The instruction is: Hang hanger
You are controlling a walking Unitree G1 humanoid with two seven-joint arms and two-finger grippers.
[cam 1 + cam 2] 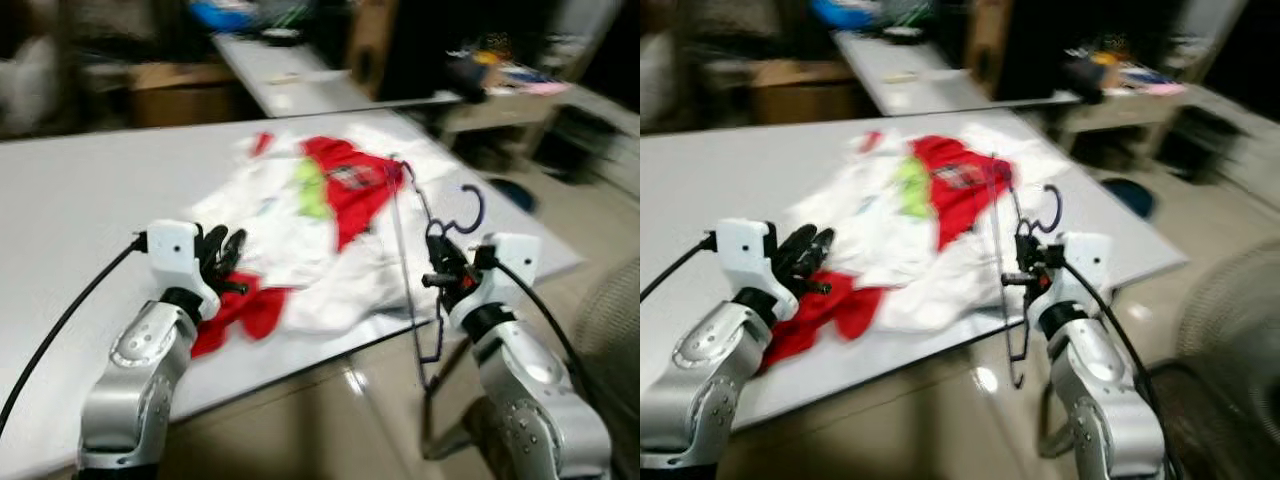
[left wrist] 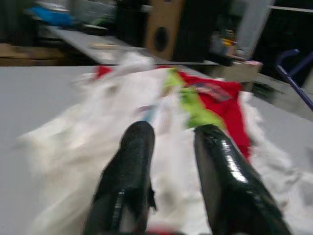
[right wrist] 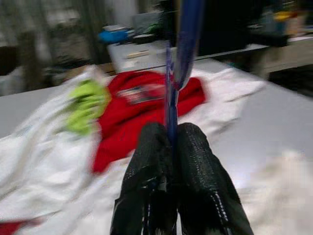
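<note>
Purple plastic marks the hanger [image 1: 432, 270], which is held upright at the worktop's [image 1: 80, 200] near right corner, pinched between the pressed-together black fingers [image 3: 200, 171] of the right end effector [image 1: 440, 272]. Its hook [image 1: 470, 212] is seen curling above the grip while the lower frame hangs past the worktop edge toward the floor [image 1: 330, 420]. One long arm of the hanger is seen leaning back across a heap of white clothes [image 1: 300, 240] with a red garment [image 1: 350, 190] and a lime-green patch [image 1: 310, 190] on top.

The left end effector [image 1: 222, 258] is seen low at the near edge of the heap, beside a fold of red cloth [image 1: 245, 310]; its two fingers [image 2: 129, 166] are spread, with nothing between them.

No rail or rod is made out in these blurred views, so the hanging is judged not yet begun and the step in hand is taken to be carrying. For that to be done well, the pinch is best kept firm just below the hook, the hook kept uppermost and free, and the hanger lifted clear of the clothes before any turn, since a trailing arm could be snagged in the fabric and the pile dragged off the edge.

No container is seen on the worktop; clutter on the desks [image 1: 290, 80] behind is too blurred to be told apart.
</note>
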